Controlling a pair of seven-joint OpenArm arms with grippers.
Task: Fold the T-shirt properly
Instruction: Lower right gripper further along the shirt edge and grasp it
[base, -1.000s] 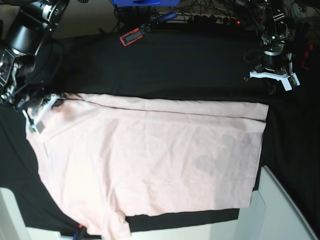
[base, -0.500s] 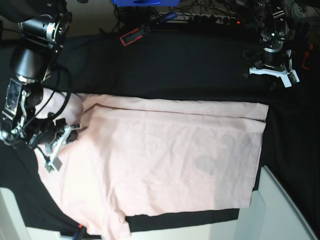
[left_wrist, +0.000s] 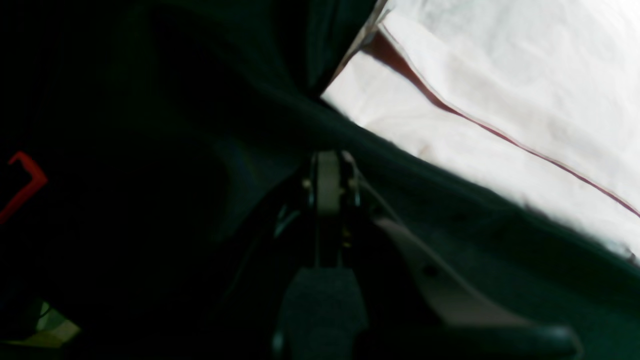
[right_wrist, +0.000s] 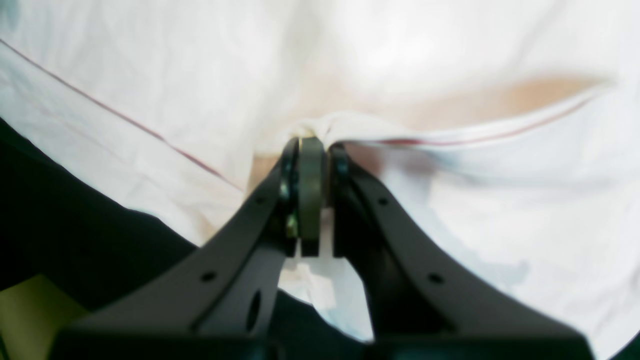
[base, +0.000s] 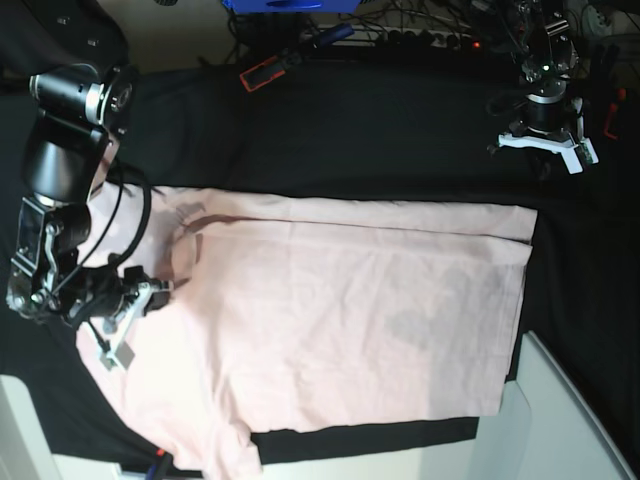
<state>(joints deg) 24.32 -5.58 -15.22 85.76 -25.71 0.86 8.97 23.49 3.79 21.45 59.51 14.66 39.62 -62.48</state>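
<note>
The pale pink T-shirt (base: 340, 320) lies spread on the black cloth (base: 380, 140), plain side up, with a folded strip along its far edge. At the left of the base view my right gripper (base: 150, 295) is shut on a bunched edge of the T-shirt (right_wrist: 400, 60). The right wrist view shows the fabric pinched at my right gripper (right_wrist: 312, 142) and lifted into a small ridge. My left gripper (base: 545, 150) hovers over the black cloth at the far right, away from the shirt. In its wrist view my left gripper (left_wrist: 327, 165) is shut with nothing in it, and the T-shirt (left_wrist: 500, 90) lies beyond.
A red and black tool (base: 268, 72) lies at the far edge of the cloth, with cables and a blue object (base: 290, 5) behind it. White surfaces (base: 560, 420) border the near right and near left corners. A red bracket (left_wrist: 25, 180) shows in the left wrist view.
My right gripper has travelled from the shirt's far left corner toward the near side, dragging the pinched edge with it over the shirt. The left arm has barely moved.
</note>
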